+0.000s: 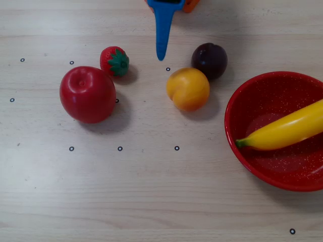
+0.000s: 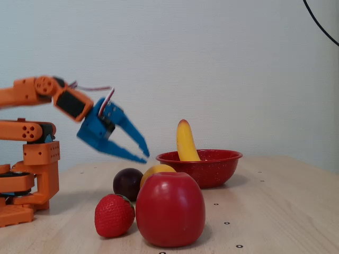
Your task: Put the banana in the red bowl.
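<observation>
The yellow banana (image 1: 282, 132) lies inside the red bowl (image 1: 242, 98) at the right of the overhead view, its green stem end low in the bowl and its other end over the rim. In the fixed view the banana (image 2: 185, 141) sticks up out of the red bowl (image 2: 212, 168). My blue gripper (image 2: 145, 154) is open and empty, held in the air to the left of the bowl, apart from it. In the overhead view only its tip (image 1: 161, 54) shows at the top edge.
A red apple (image 1: 87, 94), a strawberry (image 1: 115, 61), a round yellow-orange fruit (image 1: 187, 88) and a dark plum (image 1: 209, 60) stand on the wooden table. The orange arm base (image 2: 26, 174) is at the left of the fixed view.
</observation>
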Controlling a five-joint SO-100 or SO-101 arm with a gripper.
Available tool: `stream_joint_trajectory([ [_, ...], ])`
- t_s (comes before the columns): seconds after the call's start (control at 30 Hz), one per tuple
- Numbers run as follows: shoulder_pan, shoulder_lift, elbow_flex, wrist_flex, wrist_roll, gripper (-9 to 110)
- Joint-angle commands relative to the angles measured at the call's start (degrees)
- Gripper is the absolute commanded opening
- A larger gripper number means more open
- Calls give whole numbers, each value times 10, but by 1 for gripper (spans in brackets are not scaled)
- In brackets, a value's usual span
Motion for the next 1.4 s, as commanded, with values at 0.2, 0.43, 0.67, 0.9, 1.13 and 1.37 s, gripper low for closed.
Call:
stream_joint_trajectory([
  [0.2, 8, 116, 83, -33, -10, 0],
  [0.43, 23, 127, 144, -98, -42, 0],
  [0.67, 51, 127, 144, -54, -106, 0],
  [0.9, 51, 127, 144, 34, -141, 0],
  [1.13, 48, 127, 144, 56, -156, 0],
  [1.37, 45, 127, 144, 58, -164, 0],
])
